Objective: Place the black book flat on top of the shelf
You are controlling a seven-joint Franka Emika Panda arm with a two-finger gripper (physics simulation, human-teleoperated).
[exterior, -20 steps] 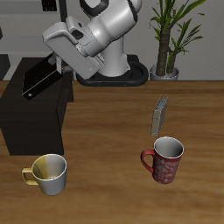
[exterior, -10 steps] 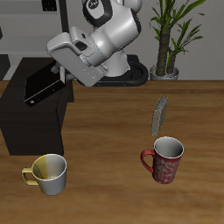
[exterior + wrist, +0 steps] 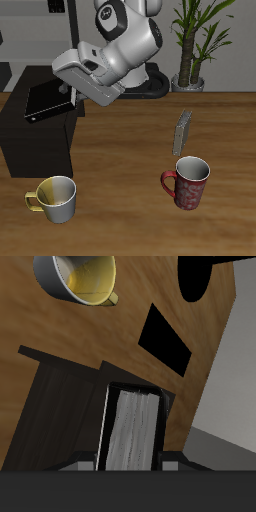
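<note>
The black book (image 3: 47, 100) lies nearly flat, just above or on the top of the shelf (image 3: 30, 140), the big black cabinet at the table's side. My gripper (image 3: 69, 96) is shut on the book's edge nearest the arm, with the arm bent low over the shelf. In the wrist view the black book (image 3: 133, 428) shows its pale page edge between black covers, and the dark shelf top (image 3: 60, 401) lies under it. Whether the book rests on the shelf I cannot tell.
A slim grey book (image 3: 183, 130) stands upright mid-table. Nearer the front edge are a red mug (image 3: 187, 184) and a yellow-lined mug (image 3: 55, 197), the latter close to the shelf's front. A potted plant (image 3: 190, 45) stands at the back.
The arm has come down and the book, steeply tilted a second ago, has swung to nearly flat and sunk toward the shelf top.
</note>
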